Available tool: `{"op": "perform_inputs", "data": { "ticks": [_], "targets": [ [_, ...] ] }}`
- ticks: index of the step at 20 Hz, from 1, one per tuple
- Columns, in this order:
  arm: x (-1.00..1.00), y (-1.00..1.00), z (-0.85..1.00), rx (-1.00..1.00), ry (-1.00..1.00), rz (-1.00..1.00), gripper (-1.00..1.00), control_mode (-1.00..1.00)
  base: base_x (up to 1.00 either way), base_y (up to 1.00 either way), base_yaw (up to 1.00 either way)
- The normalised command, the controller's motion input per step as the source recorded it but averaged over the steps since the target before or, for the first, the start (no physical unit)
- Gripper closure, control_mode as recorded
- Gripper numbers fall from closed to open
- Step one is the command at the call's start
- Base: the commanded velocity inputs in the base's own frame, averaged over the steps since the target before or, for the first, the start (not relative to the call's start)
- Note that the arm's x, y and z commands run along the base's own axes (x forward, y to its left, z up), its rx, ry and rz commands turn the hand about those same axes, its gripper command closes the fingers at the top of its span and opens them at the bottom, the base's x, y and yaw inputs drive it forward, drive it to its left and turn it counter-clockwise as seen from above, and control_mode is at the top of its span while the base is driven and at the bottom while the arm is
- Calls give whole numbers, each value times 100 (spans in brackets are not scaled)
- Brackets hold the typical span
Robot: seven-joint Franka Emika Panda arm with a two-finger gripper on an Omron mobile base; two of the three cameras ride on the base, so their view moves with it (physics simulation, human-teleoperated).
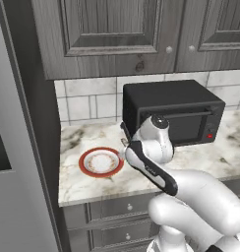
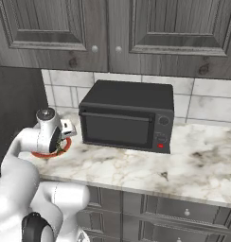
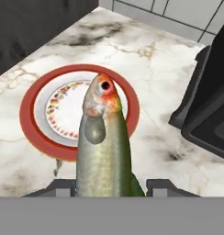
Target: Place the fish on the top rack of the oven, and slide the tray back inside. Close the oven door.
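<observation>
Marble counter runs under grey cabinets, carrying a small black countertop box and, left of it, a red-rimmed plate. Above that plate hangs the gripper, its fingers closed on the fish, whose head points away over the plate.

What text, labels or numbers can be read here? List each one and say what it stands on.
None can be read.
Small black countertop oven: its red button and dial carry no legible marks.
Red-rimmed round plate: only a speckled pattern, no letters.
Grey-green slender fish between the jaws: no writing.
</observation>
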Motion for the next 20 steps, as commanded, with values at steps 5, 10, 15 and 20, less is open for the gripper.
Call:
{"op": "perform_inputs", "data": {
  "ticks": [5,10,15,20],
  "targets": [
    [-7,-6,0,0,1,0,100,-100,0,0,0],
    [-88,0,-4,-2,5,18,100,-100,0,0,0],
    [-67,-3,3,-4,1,22,100,-100,0,0,0],
    [10,-16,32,0,0,0,100,-100,0,0,0]
  ]
}}
